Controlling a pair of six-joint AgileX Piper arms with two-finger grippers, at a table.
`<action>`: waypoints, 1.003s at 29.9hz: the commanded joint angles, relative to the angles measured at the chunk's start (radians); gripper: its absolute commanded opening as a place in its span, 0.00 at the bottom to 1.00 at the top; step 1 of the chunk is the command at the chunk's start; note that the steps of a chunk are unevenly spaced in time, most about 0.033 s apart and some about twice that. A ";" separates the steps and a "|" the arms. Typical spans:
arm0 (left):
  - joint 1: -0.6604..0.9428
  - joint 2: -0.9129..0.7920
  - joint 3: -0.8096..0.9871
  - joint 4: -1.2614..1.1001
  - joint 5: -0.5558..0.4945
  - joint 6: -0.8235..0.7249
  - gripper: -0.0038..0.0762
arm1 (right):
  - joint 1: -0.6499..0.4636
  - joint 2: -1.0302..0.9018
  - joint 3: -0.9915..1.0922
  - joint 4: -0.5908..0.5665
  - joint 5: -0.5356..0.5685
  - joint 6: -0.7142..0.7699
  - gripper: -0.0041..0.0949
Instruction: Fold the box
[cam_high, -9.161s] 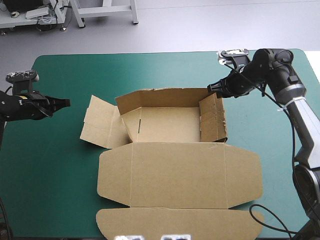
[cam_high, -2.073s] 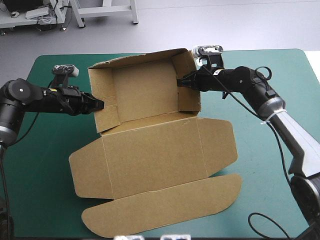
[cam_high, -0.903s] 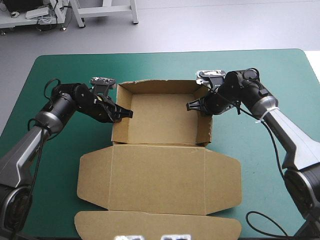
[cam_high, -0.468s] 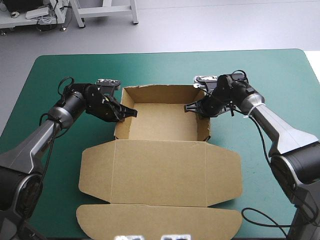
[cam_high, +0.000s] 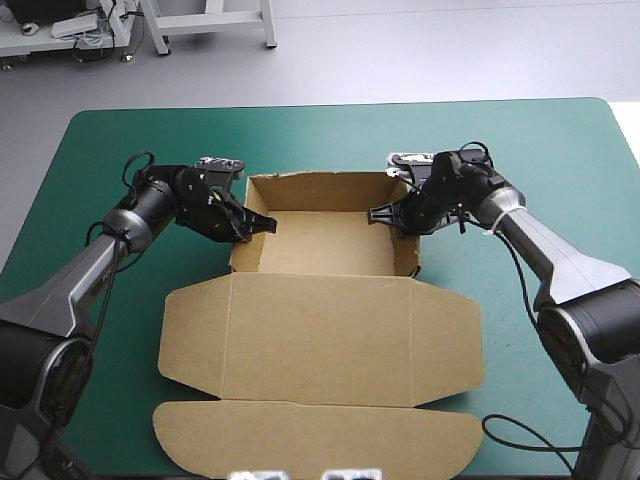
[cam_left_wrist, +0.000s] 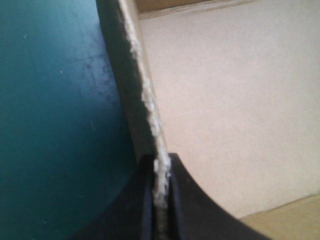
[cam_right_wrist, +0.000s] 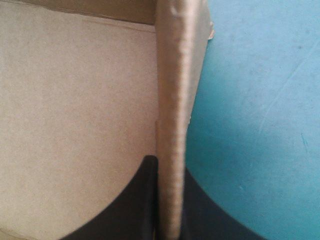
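The brown box (cam_high: 320, 245) stands as an open tray in the middle of the teal-green table, its lid (cam_high: 318, 340) lying flat toward the near edge with a rounded tuck flap (cam_high: 315, 438) at the front. My left gripper (cam_high: 262, 224) is shut on the tray's left wall (cam_left_wrist: 147, 107), whose torn rim runs between the fingers (cam_left_wrist: 186, 200). On the opposite side my right gripper (cam_high: 380, 213) is shut on the right wall (cam_right_wrist: 176, 110), one finger inside the tray and one outside.
Bare teal-green cover (cam_high: 90, 200) lies to the left, right and behind the box. The flat lid reaches nearly to the table's near edge.
Earlier the box was tilted and turned with side flaps loose; both grippers since brought it square and level. Just before now it shifted only slightly, the grips unchanged.
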 joint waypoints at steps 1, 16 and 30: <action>-0.018 0.001 0.004 -0.047 0.074 0.044 0.04 | 0.018 -0.038 -0.018 0.079 -0.027 -0.028 0.09; -0.018 0.001 -0.168 -0.041 0.220 0.063 0.55 | 0.018 -0.038 -0.122 -0.098 0.099 0.043 0.47; -0.016 0.001 -0.359 0.113 0.330 0.041 0.55 | 0.018 -0.038 -0.313 -0.148 0.192 0.041 0.47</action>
